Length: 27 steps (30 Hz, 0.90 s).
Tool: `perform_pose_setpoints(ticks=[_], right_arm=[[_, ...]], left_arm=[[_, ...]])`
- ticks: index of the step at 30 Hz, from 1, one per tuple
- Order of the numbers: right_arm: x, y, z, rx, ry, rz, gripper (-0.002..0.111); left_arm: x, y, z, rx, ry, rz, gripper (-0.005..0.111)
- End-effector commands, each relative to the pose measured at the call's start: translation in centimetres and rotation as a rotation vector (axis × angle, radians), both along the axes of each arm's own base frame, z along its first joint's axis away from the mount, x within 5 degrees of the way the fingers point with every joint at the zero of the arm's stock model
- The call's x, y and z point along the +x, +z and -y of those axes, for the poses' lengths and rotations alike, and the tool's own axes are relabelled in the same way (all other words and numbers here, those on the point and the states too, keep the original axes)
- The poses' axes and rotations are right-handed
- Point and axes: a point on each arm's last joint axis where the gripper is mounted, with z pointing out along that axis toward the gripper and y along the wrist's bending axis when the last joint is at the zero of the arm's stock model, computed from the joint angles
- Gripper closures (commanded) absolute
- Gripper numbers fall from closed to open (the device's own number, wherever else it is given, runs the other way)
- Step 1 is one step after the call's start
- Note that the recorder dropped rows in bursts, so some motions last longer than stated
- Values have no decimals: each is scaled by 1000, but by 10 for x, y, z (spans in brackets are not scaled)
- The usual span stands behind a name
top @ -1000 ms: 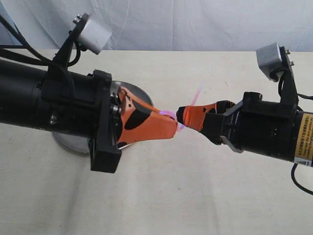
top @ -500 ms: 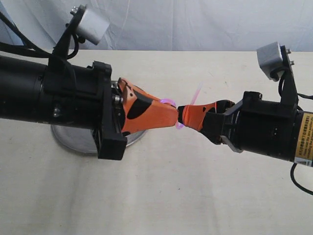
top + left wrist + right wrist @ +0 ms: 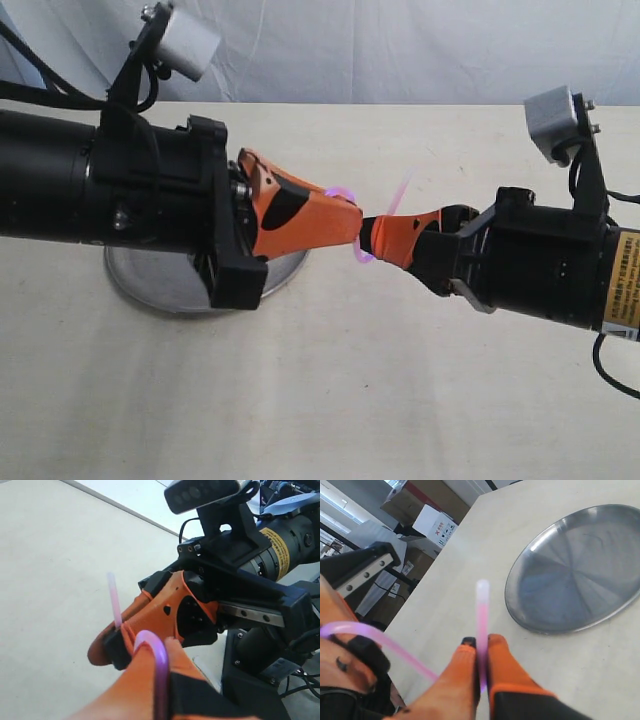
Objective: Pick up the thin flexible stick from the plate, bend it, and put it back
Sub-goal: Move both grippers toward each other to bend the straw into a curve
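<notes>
Exterior view, left to right: 1 plate (image 3: 150, 288) flat on the table (image 3: 320, 400), partly hidden under the left arm (image 3: 60, 180). 1 thin flexible stick (image 3: 346, 191), not on the plate. It's up in the air between the 2 grippers, just right of the plate. The left gripper (image 3: 354, 222) is pinched tight on one end of the stick, which curls out of its tip in a tight pink loop. The right gripper (image 3: 371, 238) has its tip nearly touching the left one and is clamped narrow on the stick further along. 1 short straight free end pokes up past its fingers.

Left wrist view: the loop arcs over the left fingertips, and the straight end stands up out of the right tip.

Right wrist view: stick sandwiched between the 2 orange fingers, plate lying on the table beyond them.
</notes>
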Motion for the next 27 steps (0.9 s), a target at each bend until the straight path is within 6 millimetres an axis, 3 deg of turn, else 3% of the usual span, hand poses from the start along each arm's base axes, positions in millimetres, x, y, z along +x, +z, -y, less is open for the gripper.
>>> perform_pose_setpoints(ticks=[1, 9, 13, 27], right_arm=[[-10, 4, -8, 25, 133, 54, 109], [-12, 5, -9, 27, 154, 61, 109], [-14, 5, -11, 31, 177, 67, 109], [-18, 4, -12, 7, 233, 82, 109]], left_arm=[[10, 2, -1, -13, 103, 6, 106], [11, 2, 0, -17, 107, 4, 106], [15, -7, 5, -15, 87, -29, 106], [18, -5, 6, -38, 110, -14, 106]])
